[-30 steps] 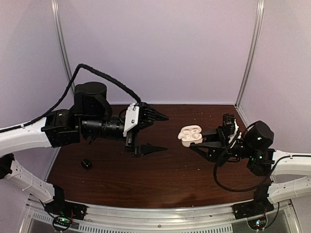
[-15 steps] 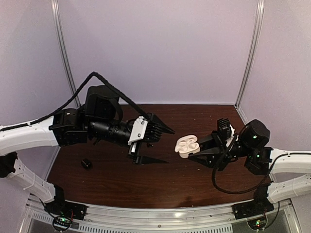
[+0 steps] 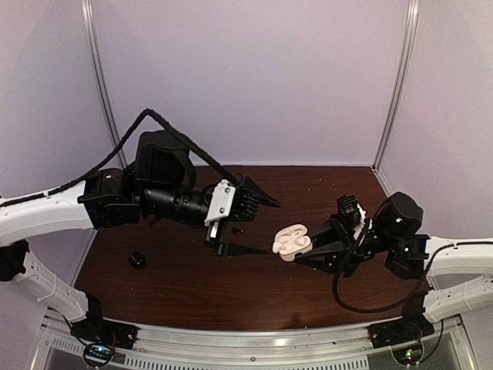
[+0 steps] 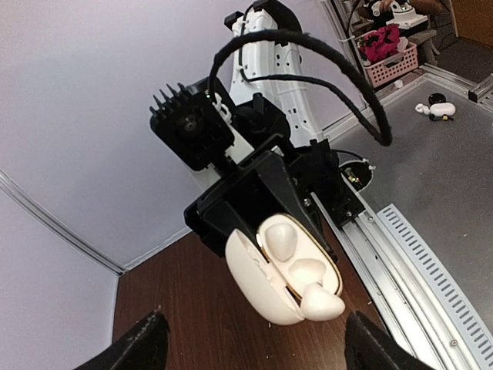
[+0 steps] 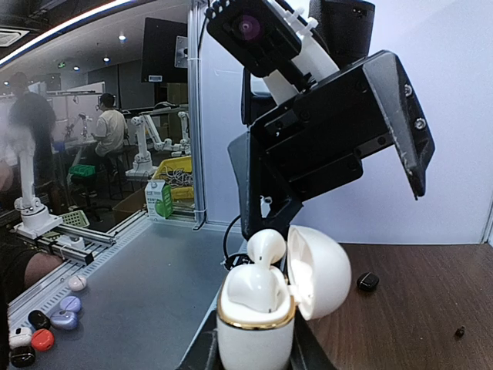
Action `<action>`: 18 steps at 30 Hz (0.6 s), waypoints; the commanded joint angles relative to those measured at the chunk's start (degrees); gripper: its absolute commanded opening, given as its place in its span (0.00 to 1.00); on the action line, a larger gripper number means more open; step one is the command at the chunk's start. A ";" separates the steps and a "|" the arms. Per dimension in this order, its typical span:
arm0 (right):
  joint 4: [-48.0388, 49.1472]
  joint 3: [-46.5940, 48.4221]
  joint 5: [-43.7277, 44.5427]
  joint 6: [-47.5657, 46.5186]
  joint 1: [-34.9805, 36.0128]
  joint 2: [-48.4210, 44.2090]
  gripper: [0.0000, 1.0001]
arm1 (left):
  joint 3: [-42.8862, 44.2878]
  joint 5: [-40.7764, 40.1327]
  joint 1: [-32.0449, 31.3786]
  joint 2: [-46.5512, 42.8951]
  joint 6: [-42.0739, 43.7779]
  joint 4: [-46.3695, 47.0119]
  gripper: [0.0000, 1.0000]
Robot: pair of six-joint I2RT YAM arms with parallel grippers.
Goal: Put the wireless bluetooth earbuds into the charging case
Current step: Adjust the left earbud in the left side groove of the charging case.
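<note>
**Insertion stage, seen from the top, left-wrist and right-wrist views.** The right gripper, jaws closed tight on the base of the charging case, holds it above the table at centre frame, with the lid hinged open. One white earbud stands in its well, seemingly not pressed home. A second white bud appears seated. A closed black earbud case lies on the table at lower left, well apart from the case, and the task appears not yet finished. The left gripper, jaws wide apart and empty, faces the case from the left. The lid, just beside the protruding bud, likely narrows access for those fingers.
</note>
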 commanded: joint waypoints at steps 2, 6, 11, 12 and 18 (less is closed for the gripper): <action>0.53 1.91 -0.44 -0.97 1.19 0.52 0.00 | 2.01 0.39 0.18 0.74 0.47 1.60 0.81; 0.53 2.09 -0.34 -1.17 1.62 1.08 0.00 | 2.62 0.62 0.18 1.31 0.56 1.20 0.80; 0.53 2.03 0.12 -1.33 1.92 1.29 0.00 | 3.06 0.98 0.18 1.56 0.48 1.12 0.80; 0.60 2.10 0.25 -1.34 1.91 1.44 0.00 | 3.17 1.06 0.18 1.75 0.32 1.12 0.80; 1.36 2.11 0.86 -1.11 2.02 1.83 0.00 | 3.89 1.35 0.18 2.72 -0.33 1.21 0.79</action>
